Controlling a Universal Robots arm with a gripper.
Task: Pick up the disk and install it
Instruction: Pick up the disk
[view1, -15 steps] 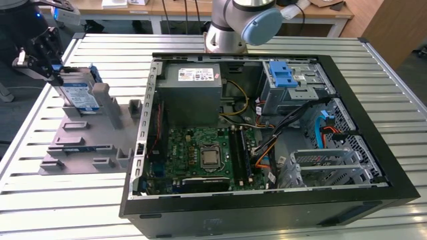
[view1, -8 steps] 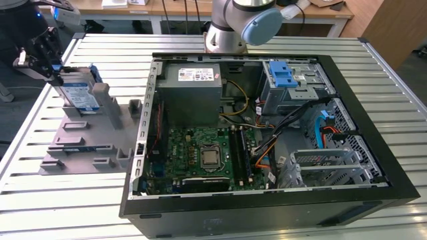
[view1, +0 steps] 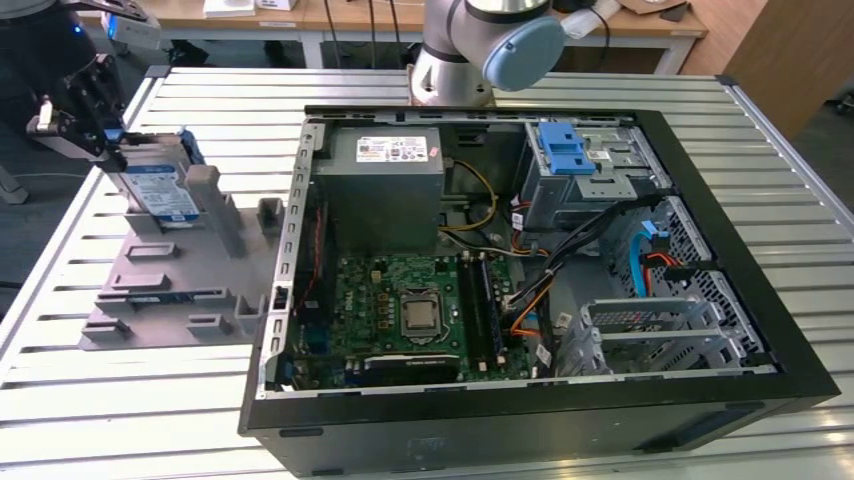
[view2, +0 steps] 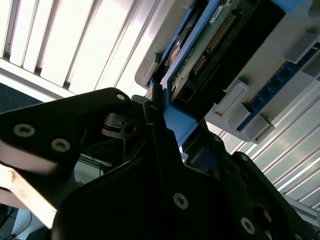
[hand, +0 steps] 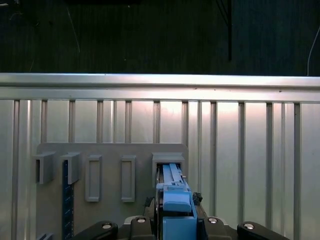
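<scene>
The disk (view1: 160, 190) stands on edge at the exterior view's left, its blue-and-white label facing out and its lower end in a slot of the grey fixture (view1: 174, 285). My gripper (view1: 110, 138) is at the disk's top end, shut on its blue carrier frame. In the first wrist view the blue frame of the disk (hand: 175, 202) sits between my gripper's (hand: 175, 200) black fingers, just above a fixture slot (hand: 168, 161). The second wrist view shows the disk's green circuit board (view2: 210, 45) and blue edge clamped by my gripper (view2: 161, 107).
An open computer case (view1: 801, 390) lies to the exterior view's right of the fixture, holding a grey power-supply box (view1: 387, 195), a motherboard (view1: 414, 310) and a silver drive cage with a blue latch (view1: 567, 150). The arm's base (view1: 461, 60) stands behind it on the slatted table (view1: 134, 420).
</scene>
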